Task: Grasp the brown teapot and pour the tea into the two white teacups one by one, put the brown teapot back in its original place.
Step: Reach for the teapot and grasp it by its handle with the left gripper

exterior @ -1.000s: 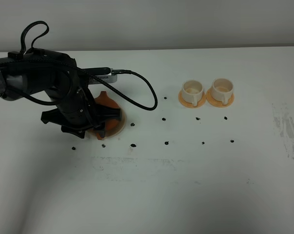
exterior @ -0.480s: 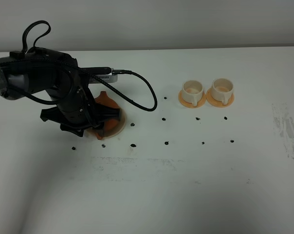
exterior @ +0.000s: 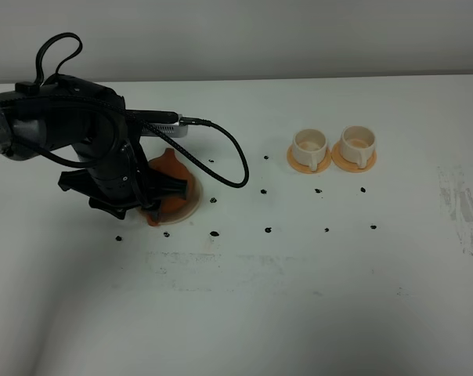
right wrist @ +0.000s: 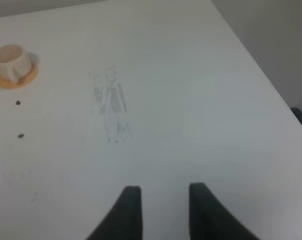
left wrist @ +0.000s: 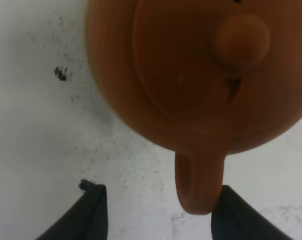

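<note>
Left end effector [left wrist: 160, 206], spread astride brown teapot [left wrist: 181, 75] handle, slightly further left than earlier

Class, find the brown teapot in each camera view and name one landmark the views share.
Exterior high: the brown teapot sits left of centre, half hidden under the arm.
Left wrist: close up, filling much of the frame, handle toward the left gripper.
Right wrist: not in it.
Shared landmark: black dots on the white table, in all three.
</note>
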`<state>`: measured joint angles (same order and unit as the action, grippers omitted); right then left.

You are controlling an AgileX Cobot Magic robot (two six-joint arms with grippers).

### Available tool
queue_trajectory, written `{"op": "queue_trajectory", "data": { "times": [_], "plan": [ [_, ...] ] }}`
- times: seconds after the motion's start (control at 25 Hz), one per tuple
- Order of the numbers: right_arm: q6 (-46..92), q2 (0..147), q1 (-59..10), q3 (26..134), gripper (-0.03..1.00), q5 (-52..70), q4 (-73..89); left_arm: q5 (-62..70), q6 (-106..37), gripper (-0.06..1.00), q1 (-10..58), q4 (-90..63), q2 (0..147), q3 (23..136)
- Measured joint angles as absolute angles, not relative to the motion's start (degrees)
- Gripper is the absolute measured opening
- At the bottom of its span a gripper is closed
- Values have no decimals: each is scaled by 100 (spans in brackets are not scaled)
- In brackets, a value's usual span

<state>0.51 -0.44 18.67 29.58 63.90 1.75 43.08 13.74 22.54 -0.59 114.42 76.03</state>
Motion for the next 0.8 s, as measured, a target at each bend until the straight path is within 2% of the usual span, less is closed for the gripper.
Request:
{"op": "queue_trajectory", "data": {
  "times": [0.8],
  "plan": [
    [51,-44,1867,2958,22,6390,175,4424,215,45,2203,499,11442,7603]
  ]
}}
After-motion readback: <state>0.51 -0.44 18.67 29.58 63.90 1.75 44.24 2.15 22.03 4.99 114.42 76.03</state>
